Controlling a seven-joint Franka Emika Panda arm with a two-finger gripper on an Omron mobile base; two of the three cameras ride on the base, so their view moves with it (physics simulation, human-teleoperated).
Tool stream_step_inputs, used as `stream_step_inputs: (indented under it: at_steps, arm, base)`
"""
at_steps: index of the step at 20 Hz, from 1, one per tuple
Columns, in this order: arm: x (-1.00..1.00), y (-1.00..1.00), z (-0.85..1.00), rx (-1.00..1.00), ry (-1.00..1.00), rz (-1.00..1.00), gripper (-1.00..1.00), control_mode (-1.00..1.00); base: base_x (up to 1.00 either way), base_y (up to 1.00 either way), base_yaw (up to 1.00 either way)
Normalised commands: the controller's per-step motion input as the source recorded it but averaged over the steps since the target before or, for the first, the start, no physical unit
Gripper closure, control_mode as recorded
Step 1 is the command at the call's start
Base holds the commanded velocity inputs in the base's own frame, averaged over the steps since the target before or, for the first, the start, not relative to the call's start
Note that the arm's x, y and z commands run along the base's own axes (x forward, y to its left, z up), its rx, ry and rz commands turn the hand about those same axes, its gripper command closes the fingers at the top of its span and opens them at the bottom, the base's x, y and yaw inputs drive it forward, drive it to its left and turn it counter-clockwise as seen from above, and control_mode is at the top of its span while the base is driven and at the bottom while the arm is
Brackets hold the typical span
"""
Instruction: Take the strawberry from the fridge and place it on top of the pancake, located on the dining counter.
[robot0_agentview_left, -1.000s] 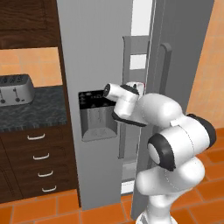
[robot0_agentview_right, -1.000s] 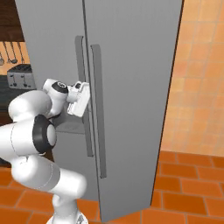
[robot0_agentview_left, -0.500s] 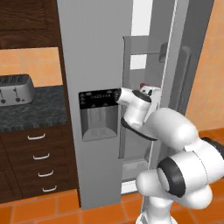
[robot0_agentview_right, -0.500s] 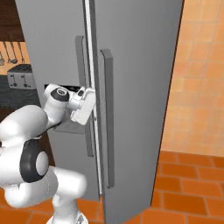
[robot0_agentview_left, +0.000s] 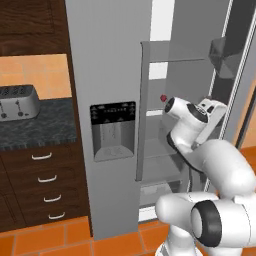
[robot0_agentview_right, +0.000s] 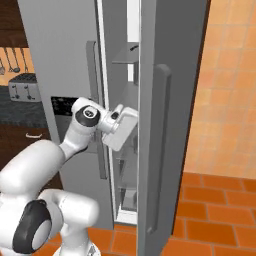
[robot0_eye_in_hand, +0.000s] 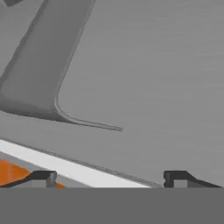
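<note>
Meanwhile, I had the fridge in front of me with its right door swung partly out, so the shelves showed through the gap. In the left base view the strawberry sat as a tiny red dot on a middle shelf, at about ten o'clock from the arm's wrist and just beside it. The gripper stood open with nothing between its tips, both dark fingertips wide apart at the bottom of the hand view. Ahead of it I saw only grey door surface, with a storage bin on the door's inner side toward eleven o'clock. From the right base view the hand hung in the gap between the two doors, level with the black dispenser panel. A toaster stood on the dark counter at nine o'clock from the fridge, above wooden drawers. I could not make out the pancake or the dining counter.
</note>
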Motion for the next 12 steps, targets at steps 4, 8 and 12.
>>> stream_step_inputs:
  at_steps: [4, 8, 12]
  arm:
    - [-0.20, -1.00, 0.03, 0.03, -0.17, -0.21, -1.00, -1.00]
    - [-0.02, -0.99, 0.00, 0.03, -0.09, -0.17, -1.00, -1.00]
    - [0.06, -0.66, 0.00, 0.03, -0.06, -0.07, -1.00, -1.00]
  base:
    - [0.00, 0.00, 0.00]
    - [0.00, 0.00, 0.00]
    - [0.00, 0.00, 0.00]
